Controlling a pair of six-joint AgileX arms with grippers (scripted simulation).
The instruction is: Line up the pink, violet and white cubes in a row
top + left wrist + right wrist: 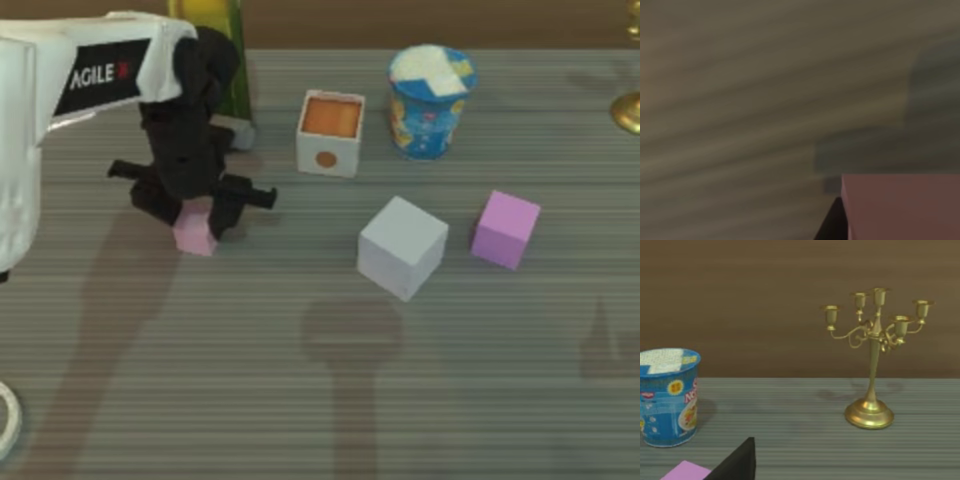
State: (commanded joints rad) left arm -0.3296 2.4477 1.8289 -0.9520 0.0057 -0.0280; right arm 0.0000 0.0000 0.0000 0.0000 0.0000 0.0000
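The small pink cube (195, 236) lies at the table's left, and my left gripper (195, 216) stands straight down over it, shut on it with one black finger on each side. In the left wrist view the pink cube (900, 207) fills one corner, with a dark fingertip (832, 226) against its edge. The large white cube (402, 246) sits near the middle, and the violet cube (505, 229) lies just to its right, apart from it. My right gripper (739, 462) is out of the top view; its wrist view catches a corner of the violet cube (686, 472).
A white box with an orange top (330, 132) and a blue noodle cup (431, 101) stand behind the cubes. A green bottle (212, 25) rises behind my left arm. A brass candelabra (630, 108) stands at the far right edge.
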